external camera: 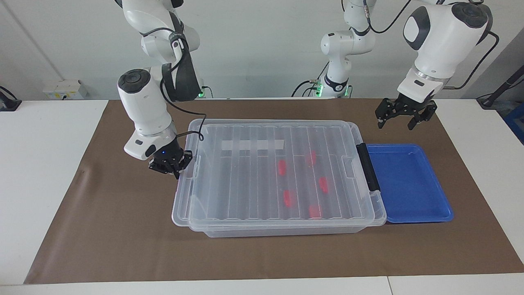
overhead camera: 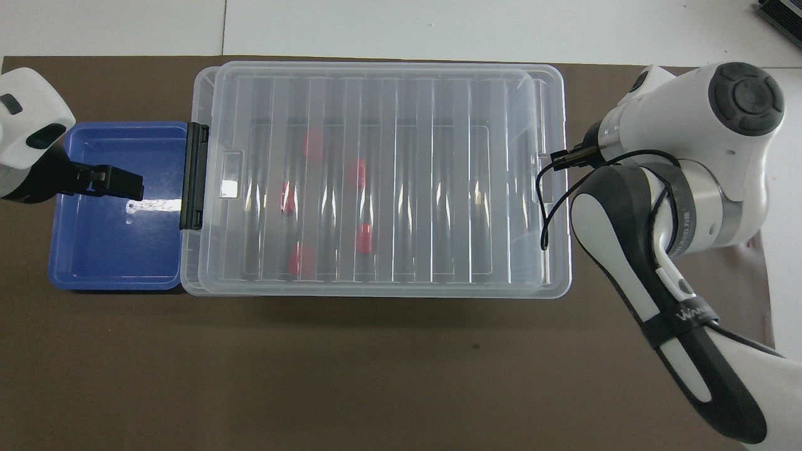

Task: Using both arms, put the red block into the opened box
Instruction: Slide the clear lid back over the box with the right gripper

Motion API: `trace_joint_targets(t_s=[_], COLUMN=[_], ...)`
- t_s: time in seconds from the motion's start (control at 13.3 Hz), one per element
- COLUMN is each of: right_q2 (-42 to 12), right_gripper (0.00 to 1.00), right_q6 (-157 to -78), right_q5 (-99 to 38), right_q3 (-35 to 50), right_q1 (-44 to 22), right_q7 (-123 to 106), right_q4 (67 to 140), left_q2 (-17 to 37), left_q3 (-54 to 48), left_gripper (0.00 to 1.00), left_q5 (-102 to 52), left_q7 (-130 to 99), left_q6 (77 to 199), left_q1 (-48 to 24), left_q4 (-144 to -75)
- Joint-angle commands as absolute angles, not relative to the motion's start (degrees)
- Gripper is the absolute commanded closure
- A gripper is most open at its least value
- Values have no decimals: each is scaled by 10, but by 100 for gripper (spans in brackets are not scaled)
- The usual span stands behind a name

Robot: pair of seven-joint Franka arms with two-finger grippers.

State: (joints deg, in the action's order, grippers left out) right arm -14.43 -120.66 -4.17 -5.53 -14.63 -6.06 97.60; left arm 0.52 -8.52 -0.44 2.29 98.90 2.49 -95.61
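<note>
Several red blocks (external camera: 288,198) (overhead camera: 357,172) lie inside the clear box (external camera: 286,230) (overhead camera: 376,292), seen through its ribbed lid (external camera: 245,184) (overhead camera: 438,188). The lid lies flat on the box and covers almost all of it, overhanging slightly at the right arm's end. My right gripper (external camera: 171,164) is shut, its tips against the lid's end there; in the overhead view they show just beyond the wrist. My left gripper (external camera: 402,115) (overhead camera: 119,185) hangs open and empty high over the blue tray.
A flat blue tray (external camera: 409,205) (overhead camera: 113,263) lies against the box at the left arm's end, beside the black latch (external camera: 367,167) (overhead camera: 193,175). Brown mat (external camera: 123,229) covers the table. A cable (overhead camera: 551,207) loops from the right wrist over the lid's end.
</note>
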Motion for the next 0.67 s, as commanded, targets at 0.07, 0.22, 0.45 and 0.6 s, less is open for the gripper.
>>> trace_joint_targets(t_s=[0.07, 0.22, 0.45, 0.6], right_q2=[-141, -141, -140, -140], right_gripper=[100, 100, 100, 100], right_q6=[-1216, -1212, -1209, -1207], right_q5=[-63, -63, -64, -64], right_q3=[-53, -53, -53, -53], right_q1=[-149, -149, -149, -149], right_q7=[-54, -54, -54, -53], right_q4=[990, 991, 991, 991], left_q2=[-4, -4, -4, -4], left_q3=[-85, -85, -85, -85], left_gripper=[0, 0, 0, 0], left_q5=[-14, -14, -14, -14], left_q7=[19, 18, 18, 18], left_q6=[995, 997, 996, 997], left_q1=[31, 33, 29, 27], left_q4=[-962, -962, -962, -962])
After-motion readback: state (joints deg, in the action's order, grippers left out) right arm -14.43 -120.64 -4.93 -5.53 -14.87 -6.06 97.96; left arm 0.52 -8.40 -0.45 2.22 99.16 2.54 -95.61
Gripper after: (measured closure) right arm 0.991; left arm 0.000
